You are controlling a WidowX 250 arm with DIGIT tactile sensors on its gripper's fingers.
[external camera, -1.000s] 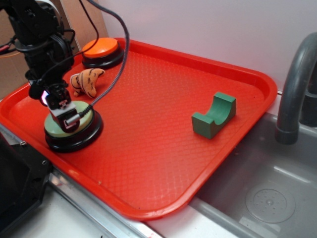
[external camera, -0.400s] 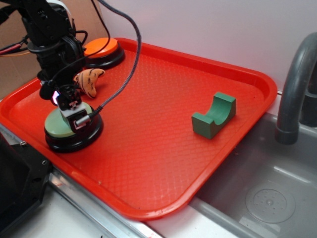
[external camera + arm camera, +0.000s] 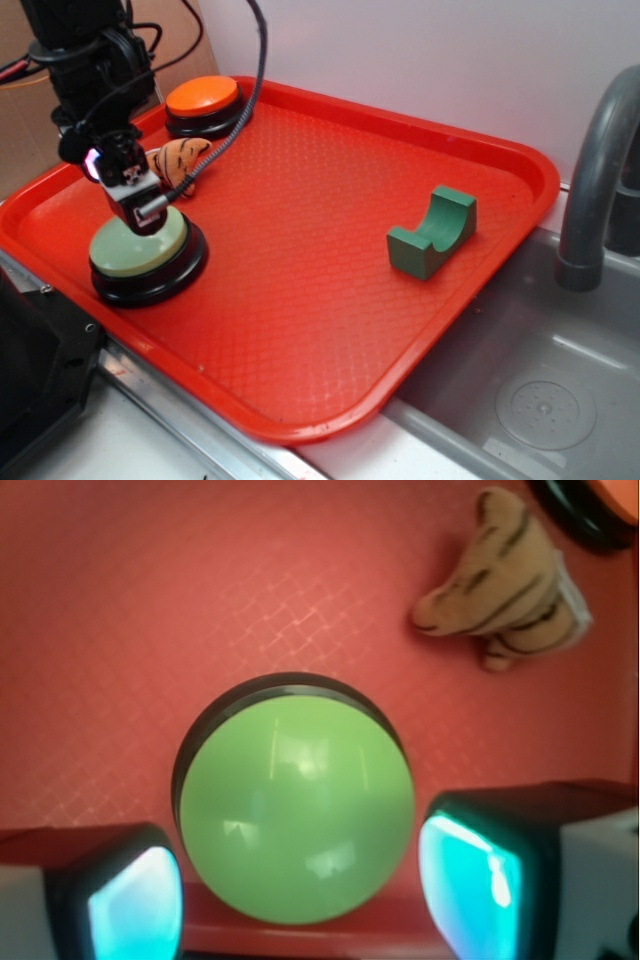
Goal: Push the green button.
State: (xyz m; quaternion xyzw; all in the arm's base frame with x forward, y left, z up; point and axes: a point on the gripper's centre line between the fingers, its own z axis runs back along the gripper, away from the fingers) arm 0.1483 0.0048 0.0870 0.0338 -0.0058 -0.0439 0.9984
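Exterior: red tray holds green button, block.

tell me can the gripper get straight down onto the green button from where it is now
Probably yes. The gripper hangs right over the green button, whose dome shows bare between the fingertips in the wrist view. The striped plush toy lies off to the side, apart from it.

Object: the green button is being shown as a large round push button.
Top: a pale sage-green dome is being seen, smooth and glossy, with small reflections on it.
Base: a wider black ring is being seen under the dome.
Pose: it is sitting flat and upright.
Place: it is resting near the front left corner of the red tray.
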